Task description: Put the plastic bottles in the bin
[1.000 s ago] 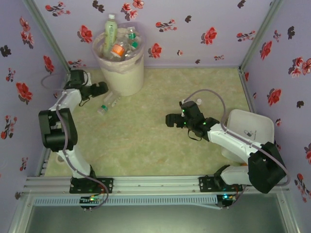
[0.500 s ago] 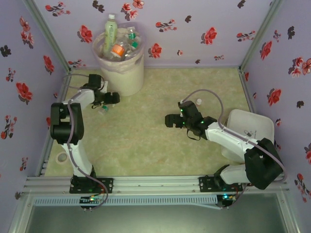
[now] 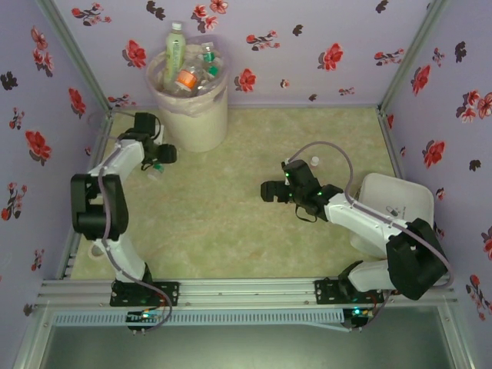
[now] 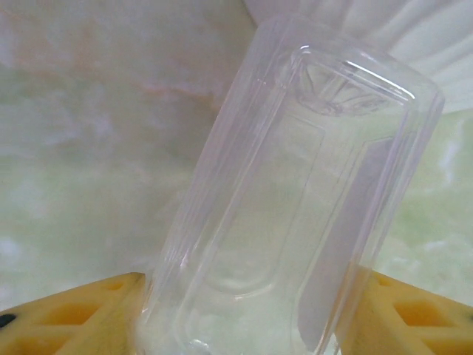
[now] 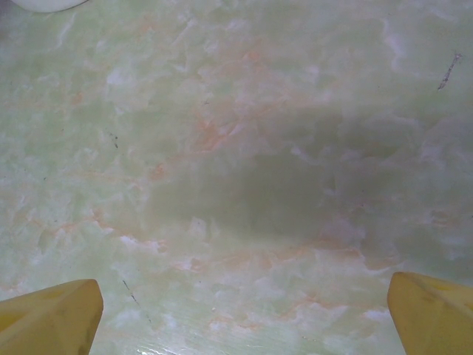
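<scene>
We recorded: bin (image 3: 201, 127), eleven o'clock, cream-white, pinkish liner (image 3: 188, 102); bottle (image 4: 295, 207) clear; left fingers (image 4: 66, 318) yellow; tabletop (image 5: 236, 148) pale green, orange-veined marble; walls (image 3: 307, 23) lilac, red and black flowers (image 3: 332, 55).

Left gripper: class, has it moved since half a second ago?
Yes. The left gripper drew back leftward, from before the bin to its left edge.

bottle (image 4: 295, 207): clear plastic, gleaming glossy and smooth | table (image 5: 236, 111): marbled green top, looking smooth with dull sheen | bin (image 3: 198, 129): cream plastic, looking matt
</scene>
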Robot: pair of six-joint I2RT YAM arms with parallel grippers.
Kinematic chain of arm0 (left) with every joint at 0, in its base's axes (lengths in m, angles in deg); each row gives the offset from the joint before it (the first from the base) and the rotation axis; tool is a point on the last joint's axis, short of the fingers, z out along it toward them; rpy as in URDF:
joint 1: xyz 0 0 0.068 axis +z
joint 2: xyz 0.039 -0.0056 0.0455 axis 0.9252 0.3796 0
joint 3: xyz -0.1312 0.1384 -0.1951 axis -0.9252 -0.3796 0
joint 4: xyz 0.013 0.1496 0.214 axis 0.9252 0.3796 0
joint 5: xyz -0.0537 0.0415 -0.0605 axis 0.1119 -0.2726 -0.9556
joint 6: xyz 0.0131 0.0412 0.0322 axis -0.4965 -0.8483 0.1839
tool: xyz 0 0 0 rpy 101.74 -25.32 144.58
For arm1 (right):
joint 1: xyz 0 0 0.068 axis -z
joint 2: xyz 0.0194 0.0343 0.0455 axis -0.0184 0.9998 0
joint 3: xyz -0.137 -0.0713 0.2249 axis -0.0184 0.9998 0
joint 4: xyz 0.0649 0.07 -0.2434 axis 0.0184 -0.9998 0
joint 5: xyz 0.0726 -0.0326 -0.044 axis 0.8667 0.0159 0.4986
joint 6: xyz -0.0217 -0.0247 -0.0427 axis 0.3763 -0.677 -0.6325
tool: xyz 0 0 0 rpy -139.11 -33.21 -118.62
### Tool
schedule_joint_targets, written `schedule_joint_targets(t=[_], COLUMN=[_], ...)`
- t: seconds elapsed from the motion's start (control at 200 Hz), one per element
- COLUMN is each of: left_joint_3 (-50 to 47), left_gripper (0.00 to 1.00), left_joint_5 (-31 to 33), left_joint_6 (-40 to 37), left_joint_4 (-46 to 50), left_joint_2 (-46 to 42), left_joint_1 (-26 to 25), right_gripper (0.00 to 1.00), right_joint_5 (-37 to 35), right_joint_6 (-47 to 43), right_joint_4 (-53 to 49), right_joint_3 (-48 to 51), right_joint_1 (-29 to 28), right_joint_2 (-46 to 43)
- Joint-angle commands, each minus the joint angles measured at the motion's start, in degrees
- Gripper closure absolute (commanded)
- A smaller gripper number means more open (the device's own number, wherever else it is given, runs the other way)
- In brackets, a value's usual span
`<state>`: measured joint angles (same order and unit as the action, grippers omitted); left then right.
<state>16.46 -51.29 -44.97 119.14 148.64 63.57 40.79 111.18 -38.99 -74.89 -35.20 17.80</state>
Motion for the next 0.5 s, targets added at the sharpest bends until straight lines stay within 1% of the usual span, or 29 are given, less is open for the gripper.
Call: schedule_joint_targets(t=[0.0, 0.08, 0.135, 0.27, 0.37, 0.495], left_joint_3=[4.51, 8.33, 11.01, 17.04, 21.37, 27.44], left_gripper=[0.48, 0.49, 0.50, 0.58, 0.64, 0.72], left_joint_5=[2.67, 3.31, 3.33, 1.84, -1.22, -2.29], left_joint_6=[-1.46, -1.52, -0.92, 3.66, 8.19, 13.69], left_joint_4=[4.16, 7.59, 8.21, 2.91, -3.39, -11.15], left_joint_2=[-9.53, -14.49, -18.05, -23.81, -22.82, -16.60], left_joint_1=[0.58, 0.52, 0.52, 0.43, 0.43, 0.43], right_gripper=[0.01, 0.01, 0.01, 0.01, 0.01, 0.01], right_joint_5=[-0.30, 0.19, 0.54, 1.41, 1.99, 1.67], right_joint_6=[0.59, 0.69, 0.66, 0.87, 1.34, 1.75], right_joint_4=[1.66, 2.17, 2.39, 3.21, 3.62, 3.93], right_joint_3=[-0.80, -0.91, -0.90, -1.23, -1.41, -1.24], right_joint_1=[0.17, 0.15, 0.13, 0.20, 0.14, 0.04], right_joint_2=[0.28, 1.02, 1.48, 2.94, 3.13, 1.97])
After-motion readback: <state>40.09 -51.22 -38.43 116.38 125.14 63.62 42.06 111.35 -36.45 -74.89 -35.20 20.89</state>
